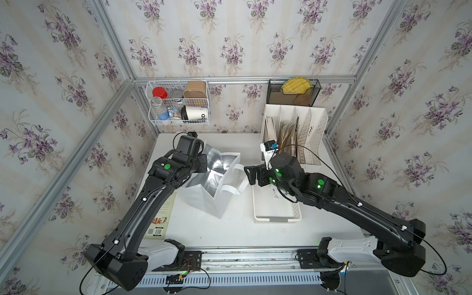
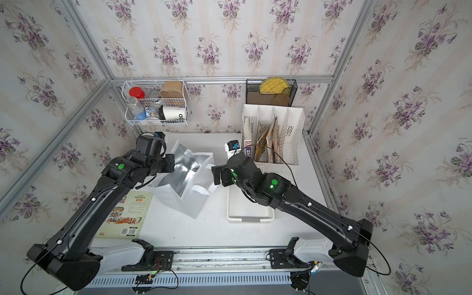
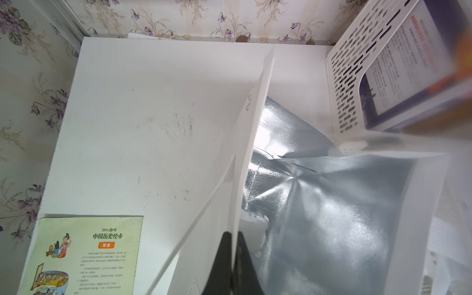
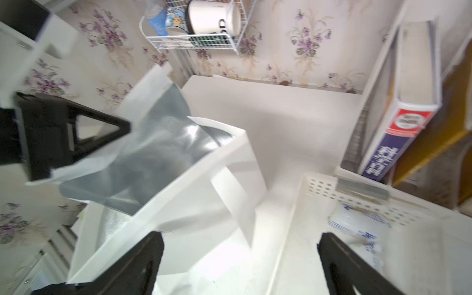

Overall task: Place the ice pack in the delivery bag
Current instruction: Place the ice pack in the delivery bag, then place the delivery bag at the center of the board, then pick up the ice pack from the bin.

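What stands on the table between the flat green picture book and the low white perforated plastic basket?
The white fabric delivery bag with silver foil lining stands there, its mouth open; both top views show it.

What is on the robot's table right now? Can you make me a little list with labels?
Bag: the delivery bag sits open on the table, silver lining showing.
Left gripper: shut on the bag's rim.
Right gripper: open, empty, beside the bag, near the white basket.
Ice pack: apparently the blue-printed pouch lying in the basket, not yet in the bag.
Book: lying flat near the left arm.
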